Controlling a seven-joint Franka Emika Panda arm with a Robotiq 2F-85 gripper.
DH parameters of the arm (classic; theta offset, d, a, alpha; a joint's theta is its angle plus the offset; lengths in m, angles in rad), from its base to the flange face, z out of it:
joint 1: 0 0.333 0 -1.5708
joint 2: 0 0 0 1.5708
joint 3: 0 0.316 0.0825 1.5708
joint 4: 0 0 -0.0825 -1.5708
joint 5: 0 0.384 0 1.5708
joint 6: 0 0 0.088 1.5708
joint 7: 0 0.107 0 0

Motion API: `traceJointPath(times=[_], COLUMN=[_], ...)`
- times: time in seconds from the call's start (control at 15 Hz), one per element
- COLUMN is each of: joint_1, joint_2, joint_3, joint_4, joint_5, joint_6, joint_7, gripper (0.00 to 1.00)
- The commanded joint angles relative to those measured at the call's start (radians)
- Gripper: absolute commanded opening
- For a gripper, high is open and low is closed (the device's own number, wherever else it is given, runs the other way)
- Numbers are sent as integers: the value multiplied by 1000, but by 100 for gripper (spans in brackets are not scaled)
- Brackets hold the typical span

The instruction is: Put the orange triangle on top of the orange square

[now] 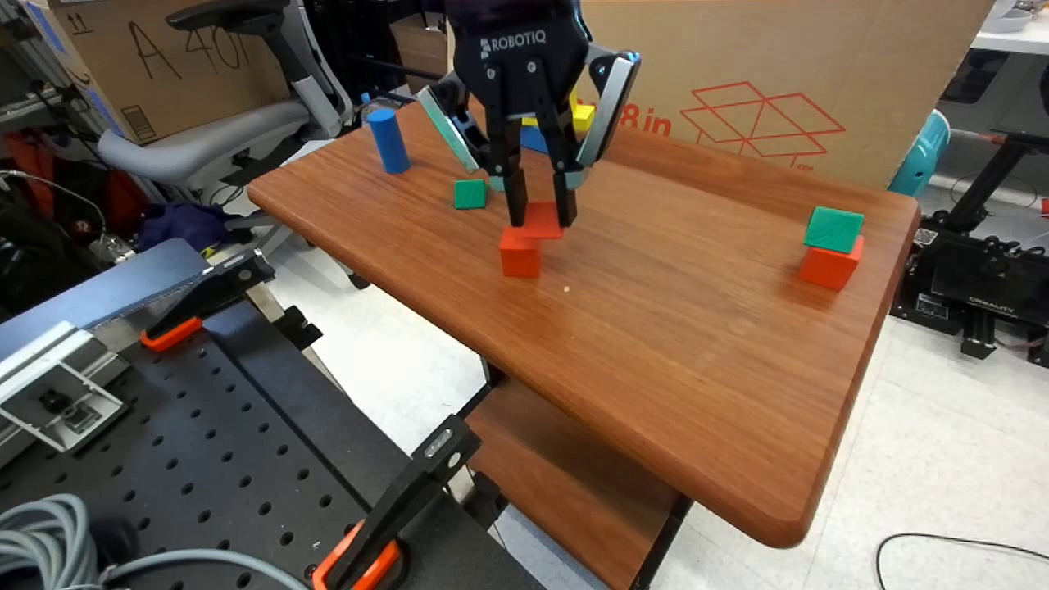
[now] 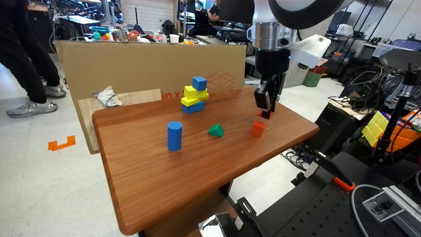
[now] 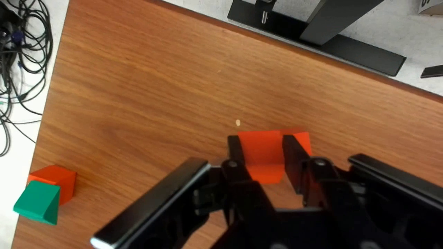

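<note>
Orange triangle (image 3: 263,152) clamped between fingers (image 3: 293,160); orange square (image 3: 304,141) partly hidden in wrist view.

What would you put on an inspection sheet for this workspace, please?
Surface: brown wooden table, one pale speck.
Job's things: orange triangle gripped, not yet on the orange square.
Clutter: blue cylinder, green wedge, blue-and-yellow stack, second green wedge atop an orange block.
Gripper: shut on the orange triangle.
Cables: black cables on the floor, grey cable on the perforated plate.
Surroundings: cardboard panel beside the table, office chair, a standing person's legs.
</note>
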Motion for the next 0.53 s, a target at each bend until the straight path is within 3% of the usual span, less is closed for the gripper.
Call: traceJointPath(times=[0.0, 0.47], joint_1=[-41, -70], joint_2=[-48, -37], joint_3=[26, 58], joint_4=[-65, -56], joint_5=[22, 54], joint_6=[70, 79], joint_7=[-80, -193], gripper=[8, 8])
